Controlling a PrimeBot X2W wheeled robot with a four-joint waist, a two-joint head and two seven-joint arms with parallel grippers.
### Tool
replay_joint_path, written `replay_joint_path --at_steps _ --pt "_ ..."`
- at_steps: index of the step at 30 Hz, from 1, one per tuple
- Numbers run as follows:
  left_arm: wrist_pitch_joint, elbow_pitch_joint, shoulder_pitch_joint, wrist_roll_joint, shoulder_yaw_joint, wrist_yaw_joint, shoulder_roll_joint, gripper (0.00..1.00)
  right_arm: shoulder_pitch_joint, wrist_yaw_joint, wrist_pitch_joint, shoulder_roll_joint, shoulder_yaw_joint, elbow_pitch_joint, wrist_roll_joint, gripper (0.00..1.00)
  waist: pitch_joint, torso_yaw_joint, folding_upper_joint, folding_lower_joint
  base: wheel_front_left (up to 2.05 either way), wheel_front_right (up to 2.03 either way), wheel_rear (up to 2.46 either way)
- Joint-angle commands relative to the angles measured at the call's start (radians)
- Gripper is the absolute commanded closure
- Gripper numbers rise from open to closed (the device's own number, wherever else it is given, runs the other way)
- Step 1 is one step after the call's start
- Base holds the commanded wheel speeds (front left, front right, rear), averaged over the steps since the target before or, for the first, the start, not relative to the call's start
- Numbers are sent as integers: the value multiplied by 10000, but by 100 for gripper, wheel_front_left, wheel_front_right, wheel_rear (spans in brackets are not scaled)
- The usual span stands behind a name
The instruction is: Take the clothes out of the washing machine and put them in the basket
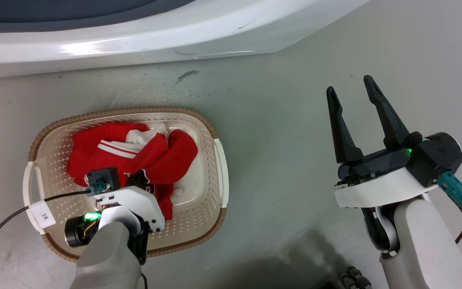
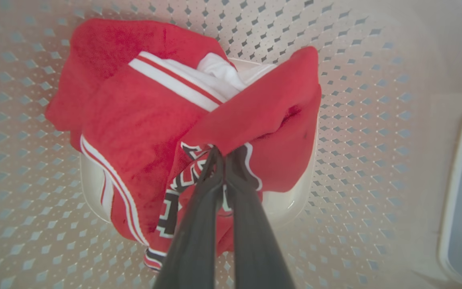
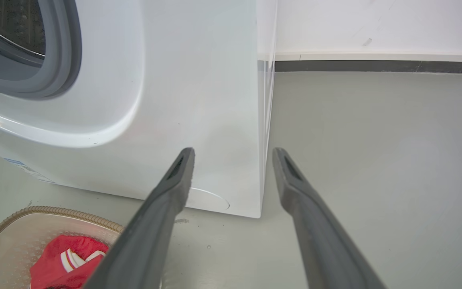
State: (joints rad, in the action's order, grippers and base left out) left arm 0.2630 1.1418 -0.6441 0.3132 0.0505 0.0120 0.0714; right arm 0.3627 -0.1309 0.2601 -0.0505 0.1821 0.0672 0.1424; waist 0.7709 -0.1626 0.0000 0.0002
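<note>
Left gripper (image 2: 223, 154) is clamping clothes (image 2: 134, 120) in the basket (image 1: 142, 109), lower left; releasing should follow. Right gripper (image 1: 349, 85) is hanging wide, empty.

Pale grey forearm (image 1: 427, 249), long black fingers (image 1: 341, 132)

Red clothes (image 1: 134, 154) lie heaped in the basket (image 1: 210, 127) on the grey floor (image 1: 275, 120), just below the washing machine (image 1: 134, 40). The left gripper (image 1: 136, 180) dips into them; the right gripper (image 1: 350, 87), fingers spread, hovers well right of the basket
</note>
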Motion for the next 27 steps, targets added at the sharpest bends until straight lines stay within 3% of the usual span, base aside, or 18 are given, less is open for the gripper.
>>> replay_joint_path --at_steps 1,2,3,4,5,12,19,27 --pt "24 212 -124 43 -49 25 16 100 138 3 50 5 7 43 50 0 4 -50 0 -2 0 0 0" --pt "24 302 -189 75 -82 28 17 100 149 5 54 5 -4 73 63 0 -12 -62 0 -2 0 0 0" --pt "24 358 -226 60 -89 25 13 85 155 5 56 5 -25 101 64 0 -46 -64 0 -2 0 0 0" --pt "26 262 -232 64 -132 71 8 24 144 5 60 5 -47 141 57 0 -115 -56 0 -2 0 0 0" --pt "24 280 -151 65 -147 68 -7 0 123 5 61 4 -90 175 59 0 -225 -41 0 -2 0 0 0" --pt "24 -818 826 -176 -256 -133 -92 0 -536 5 57 2 -433 507 -69 0 -1766 242 0 -2 0 0 0" --pt "26 -2685 2059 -575 -405 -465 -184 0 -1448 5 58 2 -826 699 -333 0 -3411 609 0 -2 0 0 0" --pt "25 -5301 2992 -739 -194 -543 -214 0 -2248 5 -96 2 -1197 443 -603 0 -4746 992 0 -2 0 0 0"
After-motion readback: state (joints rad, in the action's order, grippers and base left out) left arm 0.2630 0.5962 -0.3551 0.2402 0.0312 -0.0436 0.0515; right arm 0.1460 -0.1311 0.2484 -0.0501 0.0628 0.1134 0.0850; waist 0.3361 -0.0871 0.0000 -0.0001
